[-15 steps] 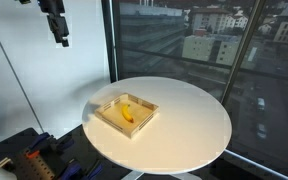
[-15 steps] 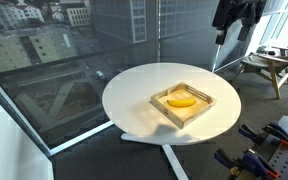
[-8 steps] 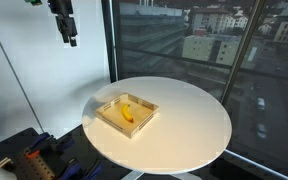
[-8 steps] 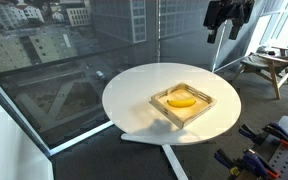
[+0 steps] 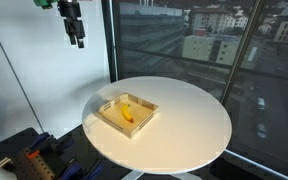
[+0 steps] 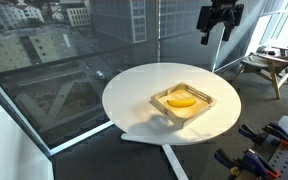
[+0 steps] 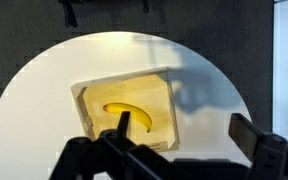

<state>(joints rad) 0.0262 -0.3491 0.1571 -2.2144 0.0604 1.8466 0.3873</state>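
A yellow banana (image 5: 127,113) lies in a shallow wooden tray (image 5: 108,120) on a round white table (image 5: 184,120). Both show in the other exterior view, banana (image 6: 182,100) and tray (image 6: 200,113), and in the wrist view, banana (image 7: 131,115) and tray (image 7: 84,95). My gripper (image 5: 76,36) hangs high above the table; it also shows in an exterior view (image 6: 216,33). In the wrist view its fingers (image 7: 189,135) are spread apart with nothing between them.
Large windows with dark frames (image 5: 108,40) stand behind the table. A wooden chair (image 6: 269,65) stands beyond the table. Tools with orange parts are fixed to a raised metal plate beside the table.
My gripper has moved sideways over the table at about the same height. The banana and tray have not moved.
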